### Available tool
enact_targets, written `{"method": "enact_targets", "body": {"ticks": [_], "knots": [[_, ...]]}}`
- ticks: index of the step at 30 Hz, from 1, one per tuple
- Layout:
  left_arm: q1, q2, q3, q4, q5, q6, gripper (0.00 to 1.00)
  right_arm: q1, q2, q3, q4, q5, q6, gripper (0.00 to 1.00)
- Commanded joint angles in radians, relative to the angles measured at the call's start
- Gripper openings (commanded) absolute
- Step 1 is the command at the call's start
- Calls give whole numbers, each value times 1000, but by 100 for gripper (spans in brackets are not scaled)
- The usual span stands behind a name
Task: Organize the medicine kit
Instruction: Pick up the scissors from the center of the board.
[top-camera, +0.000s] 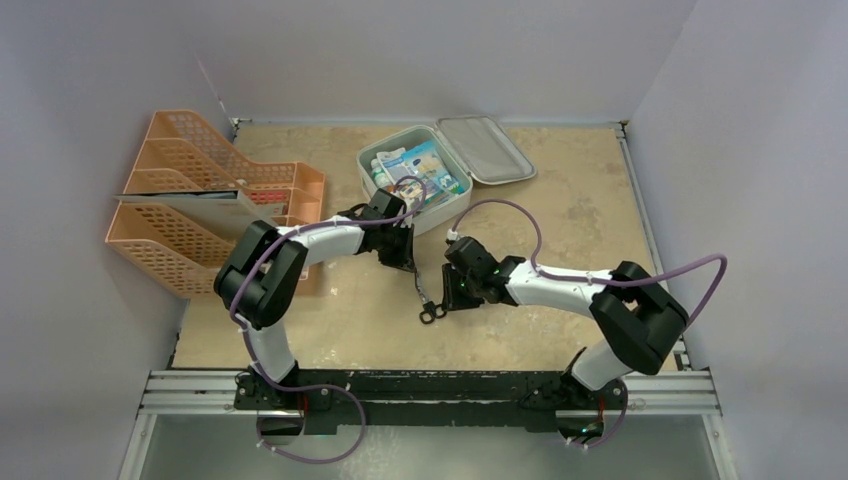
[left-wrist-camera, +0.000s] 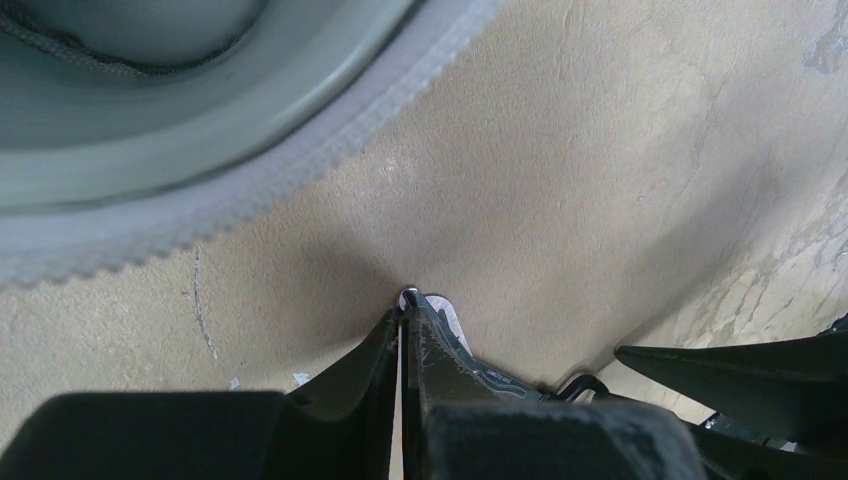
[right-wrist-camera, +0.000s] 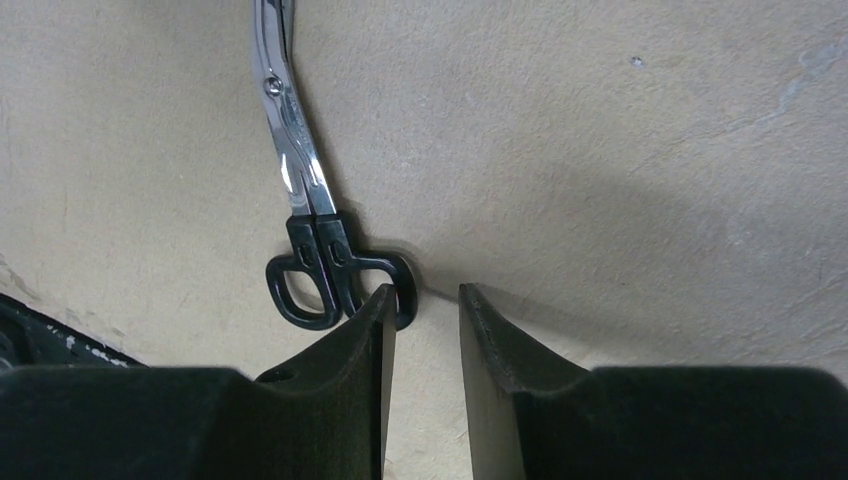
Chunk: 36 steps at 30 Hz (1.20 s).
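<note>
The medicine kit (top-camera: 372, 158) lies open at the back, with packets inside and its lid (top-camera: 486, 149) folded to the right. Its grey wall and zip edge (left-wrist-camera: 200, 215) fill the upper left of the left wrist view. Bandage scissors (top-camera: 424, 292) with black handles (right-wrist-camera: 330, 285) and steel blades (right-wrist-camera: 285, 130) lie in front of the kit. My left gripper (top-camera: 405, 262) is shut on the blade tip (left-wrist-camera: 408, 294). My right gripper (right-wrist-camera: 425, 300) is open just right of the handles, one finger (right-wrist-camera: 375, 320) overlapping a handle loop, with nothing between the jaws.
Orange mesh file trays (top-camera: 200, 190) stand at the left edge, close to the left arm. Grey walls close in the table on the left, back and right. The right gripper's finger (left-wrist-camera: 740, 370) shows in the left wrist view.
</note>
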Motion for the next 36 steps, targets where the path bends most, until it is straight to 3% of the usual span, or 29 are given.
{"method": "enact_targets", "body": {"ticks": [1, 10, 20, 25, 28, 36], "knots": [[-3, 25, -2, -26, -43, 13, 3, 18, 21, 44, -37, 42, 19, 32], [-5, 24, -2, -26, -43, 13, 3, 66, 56, 91, -110, 133, 14, 30], [-4, 22, -6, -22, -40, 9, 3, 118, 130, 131, -195, 261, -9, 19], [-4, 13, -9, -21, -21, -3, 3, 125, 135, 122, -179, 275, -21, 8], [-5, -21, -9, -21, 11, -21, 5, 124, 120, 109, -168, 277, -20, 0], [-1, -187, 39, -65, 53, -54, 22, 125, 42, 57, -82, 237, -50, 0]]}}
